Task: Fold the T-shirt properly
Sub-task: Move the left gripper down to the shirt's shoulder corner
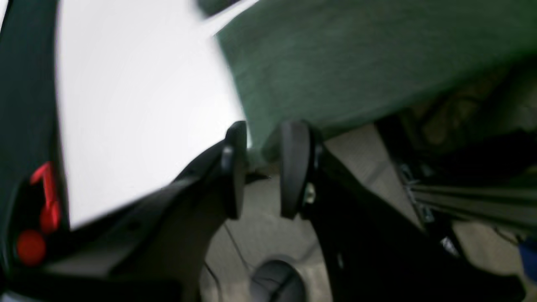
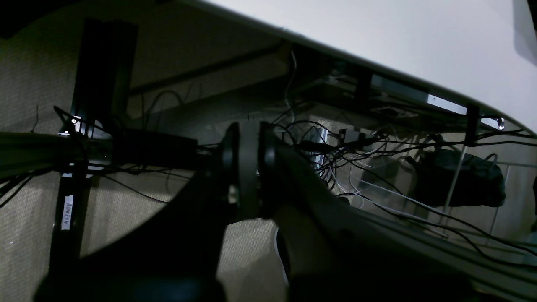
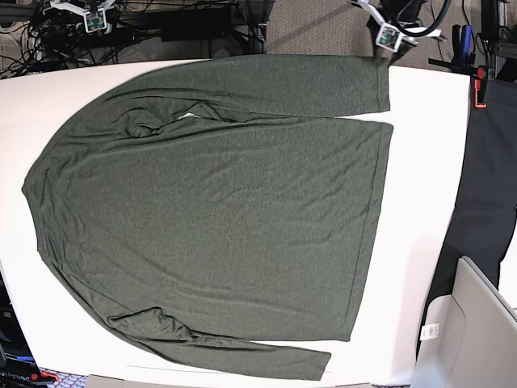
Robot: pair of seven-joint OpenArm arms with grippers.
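In the left wrist view, we see the left gripper (image 1: 262,167) with its two dark fingers (image 1: 295,167) standing a little apart. A corner of the T-shirt (image 1: 356,63) lies just beyond the fingertips, and a small bit of green cloth seems to sit in the gap between them. The picture is blurred, but the fingers are part open and do not hold the cloth; we cannot tell if they have yet to take it or have let it go. To the left of the fingers is the white table (image 1: 138,105); below them we see the floor.

In the right wrist view, the right gripper (image 2: 247,167) has its fingers pressed together with nothing between them. It hangs beside and above the table edge (image 2: 377,63), and no cloth is near it. Behind the fingers there are cables and a dark frame.

In the base view, the T-shirt (image 3: 218,210) lies spread flat on the table (image 3: 420,242). One long sleeve runs along the far edge and the other along the near edge. The cuff of the far sleeve (image 3: 380,85) is at the table's edge, just under the left gripper (image 3: 388,36).

We judge that the step in hand is the far sleeve. To do it well, the left fingers should take only the cuff, both layers together, and bring it over the body without dragging the flat part. The right gripper should come to the shoulder end, so the sleeve folds in one straight line.
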